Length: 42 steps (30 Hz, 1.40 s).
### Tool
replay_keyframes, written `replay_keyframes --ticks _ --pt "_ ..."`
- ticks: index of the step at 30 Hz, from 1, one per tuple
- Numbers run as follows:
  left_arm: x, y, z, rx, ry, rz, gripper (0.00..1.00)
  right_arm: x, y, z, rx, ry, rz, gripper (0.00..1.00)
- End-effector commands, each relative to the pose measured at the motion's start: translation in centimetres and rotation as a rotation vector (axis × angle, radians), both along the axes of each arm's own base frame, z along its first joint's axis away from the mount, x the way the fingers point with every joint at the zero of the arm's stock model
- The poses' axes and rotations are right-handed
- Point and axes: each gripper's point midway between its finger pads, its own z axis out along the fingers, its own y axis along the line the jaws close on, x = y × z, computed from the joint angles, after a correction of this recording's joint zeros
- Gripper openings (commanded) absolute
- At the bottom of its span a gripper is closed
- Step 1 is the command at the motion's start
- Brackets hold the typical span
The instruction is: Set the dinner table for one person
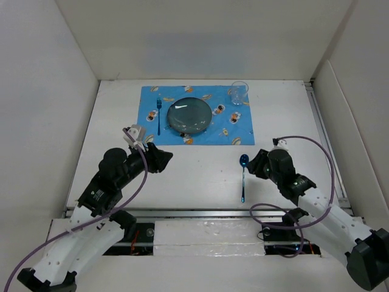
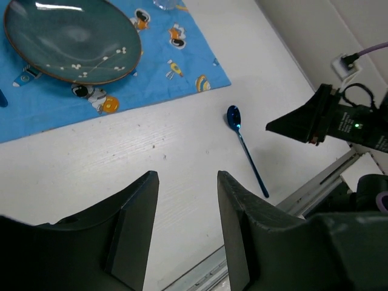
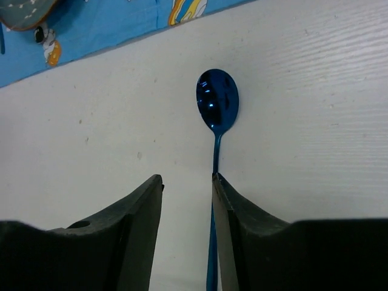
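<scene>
The white dinner table (image 1: pixel 194 182) carries a blue patterned placemat (image 1: pixel 243 131) with a dark teal plate (image 1: pixel 189 115), a blue fork (image 1: pixel 159 115) to its left and a clear glass (image 1: pixel 239 92) at its far right corner. A blue spoon (image 1: pixel 243 176) lies on the bare table, near of the mat's right corner. My right gripper (image 1: pixel 254 163) is open just beside it; in the right wrist view the spoon (image 3: pixel 217 100) has its handle running along the inner face of the right finger (image 3: pixel 242 218). My left gripper (image 1: pixel 167 157) is open and empty over bare table.
White panels wall the table on the left, back and right. In the left wrist view the plate (image 2: pixel 73 39), the spoon (image 2: pixel 245 148) and the right arm's gripper (image 2: pixel 303 124) show ahead, with a metal rail (image 2: pixel 315 185) at the near table edge.
</scene>
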Motion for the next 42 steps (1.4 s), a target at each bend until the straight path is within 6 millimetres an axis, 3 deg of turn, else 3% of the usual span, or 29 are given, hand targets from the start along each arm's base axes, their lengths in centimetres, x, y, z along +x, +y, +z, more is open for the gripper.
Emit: replay_keyframes --ticks 1,7,13,21,26,32,37,42 --pt "-1.0 -0.3 3.5 -0.057 -0.124 -0.055 0.41 -1.5 1.1 -3.2 0.005 0.143 0.008 0.45" --pt "-2.2 -0.6 4.6 -0.082 -0.170 -0.109 0.41 -1.2 3.1 -4.1 -0.035 0.187 0.006 0.45" --pt "-3.6 -1.1 5.1 -0.100 -0.191 -0.163 0.42 -0.5 3.7 -6.5 -0.116 0.275 -0.049 0.43" --pt "-5.3 -0.9 6.4 -0.135 -0.245 -0.185 0.42 -2.0 5.4 -8.4 -0.240 0.380 -0.060 0.28" --pt "-5.3 -1.1 6.3 -0.134 -0.238 -0.192 0.42 -1.6 5.4 -9.7 -0.371 0.405 -0.089 0.33" --pt "-5.2 -1.6 6.0 -0.125 -0.221 -0.207 0.42 -1.1 6.1 -10.7 -0.490 0.430 -0.118 0.30" --pt "-5.2 -2.0 5.7 -0.116 -0.209 -0.218 0.42 -0.7 6.2 -10.6 -0.499 0.437 -0.156 0.30" --pt "-5.1 -2.6 5.1 -0.102 -0.186 -0.235 0.42 0.4 5.8 -10.6 -0.476 0.437 -0.206 0.37"
